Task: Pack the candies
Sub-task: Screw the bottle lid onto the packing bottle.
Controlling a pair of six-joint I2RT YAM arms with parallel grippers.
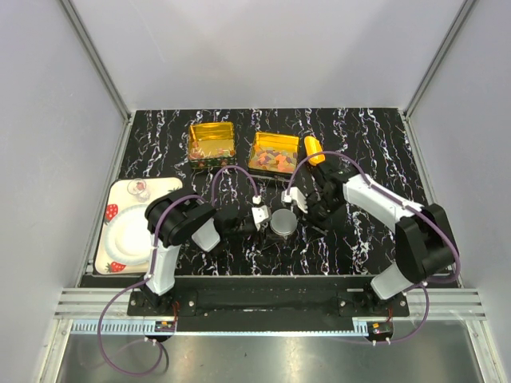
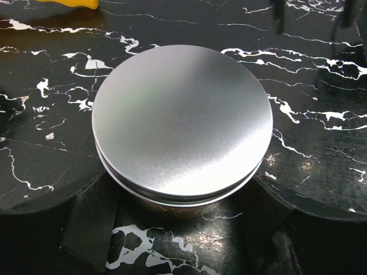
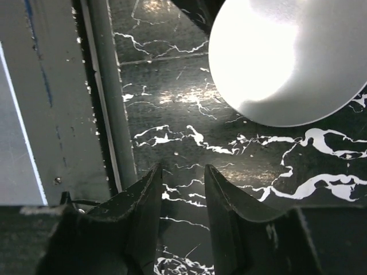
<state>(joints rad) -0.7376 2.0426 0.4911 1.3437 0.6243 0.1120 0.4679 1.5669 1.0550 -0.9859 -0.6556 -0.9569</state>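
Candies (image 1: 274, 159) fill the right gold tin (image 1: 274, 142) at the back, and a few lie in the left gold tin (image 1: 211, 131). At mid-table stands a round silver tin (image 1: 282, 223) with its lid on. It fills the left wrist view (image 2: 182, 120). My left gripper (image 1: 265, 216) reaches it from the left, with dark fingers (image 2: 86, 220) set against both of its sides. My right gripper (image 1: 298, 199) hovers just in front of and to the right of it. Its jaws (image 3: 182, 170) stand a little apart over bare tabletop with nothing between them, and the lid (image 3: 292, 57) lies beyond them.
A yellow-orange scoop (image 1: 314, 150) lies beside the right gold tin. A strawberry-patterned tray with a white plate (image 1: 128, 233) and a small glass (image 1: 139, 190) sits at the left edge. A metal rail (image 3: 106, 86) borders the table. White walls enclose the black marbled surface.
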